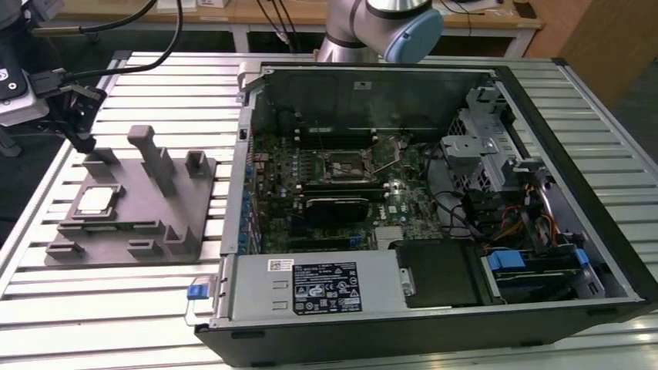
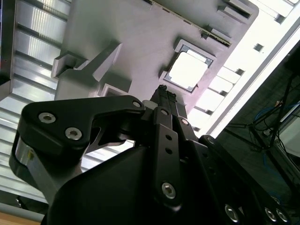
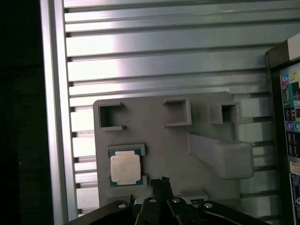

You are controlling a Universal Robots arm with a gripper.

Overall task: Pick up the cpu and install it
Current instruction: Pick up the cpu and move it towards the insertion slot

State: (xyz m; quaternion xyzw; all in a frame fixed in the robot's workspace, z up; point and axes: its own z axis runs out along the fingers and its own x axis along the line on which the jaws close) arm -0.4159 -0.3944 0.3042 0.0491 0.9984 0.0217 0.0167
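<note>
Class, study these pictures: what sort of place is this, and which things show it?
Probably a robotics lab bench for computer assembly: a robot arm stands behind an open computer case on a slotted metal table, and a grey fixture beside it holds a cpu.

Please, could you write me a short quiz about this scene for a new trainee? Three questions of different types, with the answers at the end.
1. In the exterior view, on which side of the computer case does the grey block stand?
2. True or false: the chip already sits inside the case.
3. The hand is: A above the grey block, near the chip; B inside the case; C gripping the chip.
Key: 1 the exterior view's left; 2 false; 3 A.
</note>
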